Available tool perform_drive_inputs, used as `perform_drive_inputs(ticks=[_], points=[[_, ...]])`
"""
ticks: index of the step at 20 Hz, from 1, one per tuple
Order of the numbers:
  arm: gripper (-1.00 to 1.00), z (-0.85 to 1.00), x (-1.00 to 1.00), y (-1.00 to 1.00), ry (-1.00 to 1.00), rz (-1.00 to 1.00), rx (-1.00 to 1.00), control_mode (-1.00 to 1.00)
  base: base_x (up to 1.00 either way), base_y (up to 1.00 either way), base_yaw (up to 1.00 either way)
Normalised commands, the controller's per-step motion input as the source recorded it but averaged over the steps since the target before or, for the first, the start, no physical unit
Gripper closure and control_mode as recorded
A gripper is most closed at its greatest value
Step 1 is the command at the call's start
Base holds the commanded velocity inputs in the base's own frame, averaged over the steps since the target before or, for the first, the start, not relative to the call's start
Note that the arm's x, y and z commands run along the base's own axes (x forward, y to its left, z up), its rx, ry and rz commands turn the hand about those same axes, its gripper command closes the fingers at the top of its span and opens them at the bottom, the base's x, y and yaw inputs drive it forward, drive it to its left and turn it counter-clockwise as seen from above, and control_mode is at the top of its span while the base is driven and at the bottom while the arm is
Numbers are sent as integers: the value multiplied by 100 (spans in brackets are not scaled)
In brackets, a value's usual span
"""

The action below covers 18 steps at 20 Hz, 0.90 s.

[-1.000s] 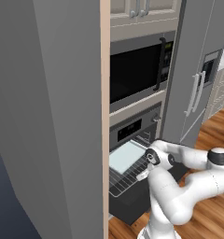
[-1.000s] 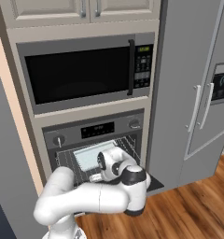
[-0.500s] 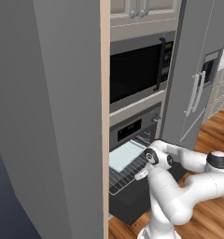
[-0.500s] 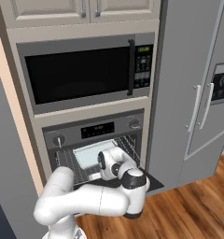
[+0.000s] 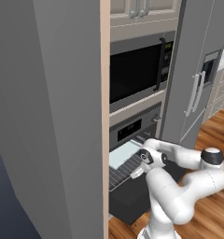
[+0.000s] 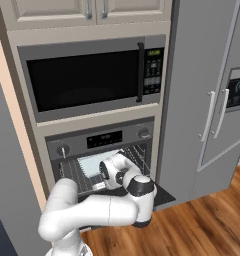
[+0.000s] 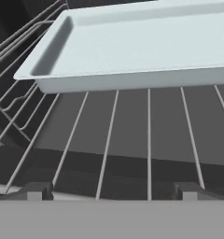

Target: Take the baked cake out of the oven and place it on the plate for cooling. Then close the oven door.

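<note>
The gripper (image 7: 111, 190), jaws spread wide and grasping nothing, hangs over the wire rack (image 7: 132, 135) of the oven (image 6: 104, 145), a pale tray (image 7: 142, 42) just ahead of it, the door (image 5: 132, 203) dropped open below.

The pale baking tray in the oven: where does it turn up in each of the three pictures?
Left base view: the tray sits a little right of centre, just left of the arm's wrist, on the wire rack.
Right base view: tray left of centre, partly behind the wrist.
Hand view: tray spans the top, resting on the rack.
Shared landmark: the wire rack under it.
</note>
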Motion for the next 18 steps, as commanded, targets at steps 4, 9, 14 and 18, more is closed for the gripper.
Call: perform_drive_inputs(ticks=[4, 9, 14, 18], points=[[-100, -21, 10, 35, 0, -1, -4, -100, 0, 0, 0], [-100, -21, 8, 29, 0, -1, -3, -100, 0, 0, 0], [-100, -27, 13, 21, 0, 0, 0, -100, 0, 0, 0], [-100, -22, 15, 21, 0, 0, 0, -100, 0, 0, 0]])
